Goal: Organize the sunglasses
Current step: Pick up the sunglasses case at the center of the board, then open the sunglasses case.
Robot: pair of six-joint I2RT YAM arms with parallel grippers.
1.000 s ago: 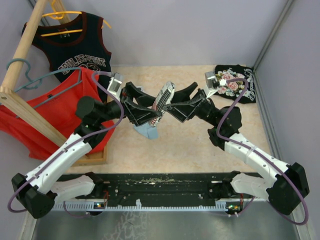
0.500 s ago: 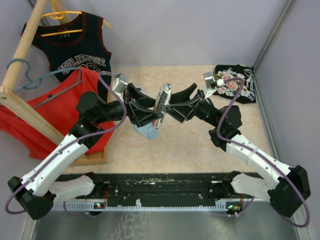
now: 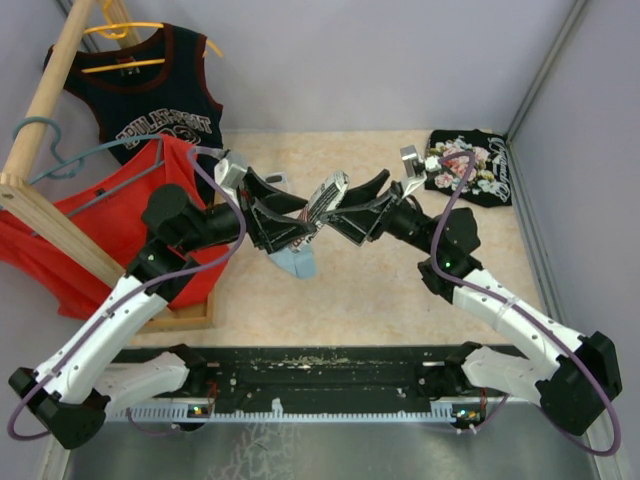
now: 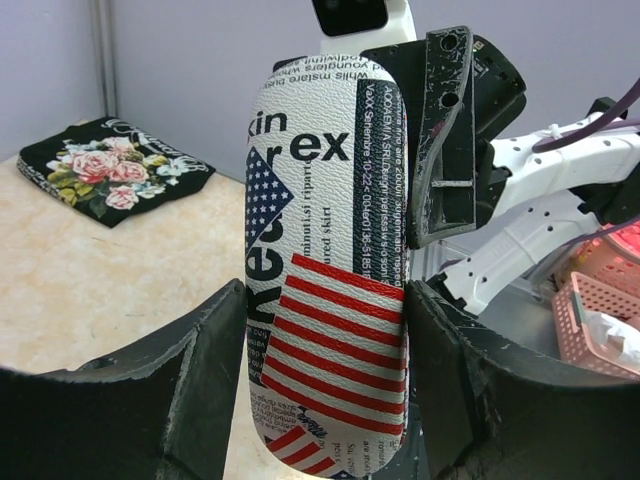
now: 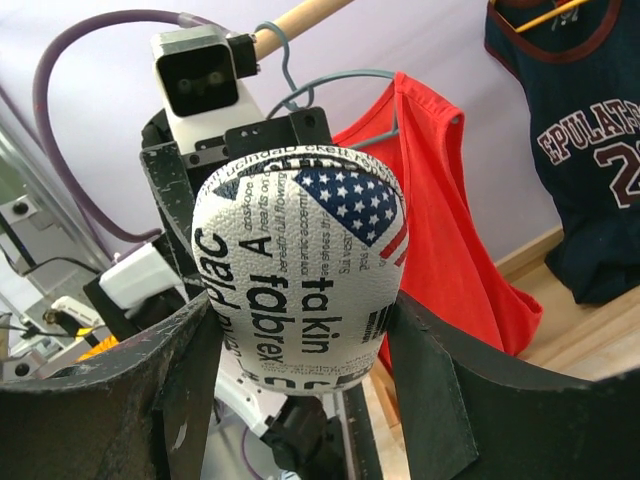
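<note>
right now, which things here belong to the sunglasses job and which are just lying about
Job: flag-print case, gripped by left pincer and right pincer; light-blue cloth; sunglasses themselves partly visible.
Lying about: floral black garment, red top, navy jersey, wooden rack.

One flag-print glasses case (image 3: 328, 195) is up between two hands, the left hand (image 3: 303, 212) and the right hand (image 3: 352, 205). One light-blue cloth (image 3: 296, 262) lies on the surface (image 3: 380, 290). There are three garments: one navy jersey (image 3: 150, 95) and one red tank top (image 3: 90, 230) hanging at the far left, and one folded black floral shirt (image 3: 470, 170) at the far right. There are two hangers, one yellow hanger (image 3: 130, 30) and one blue-grey hanger (image 3: 60, 160), on one wooden rack (image 3: 50, 100).
</note>
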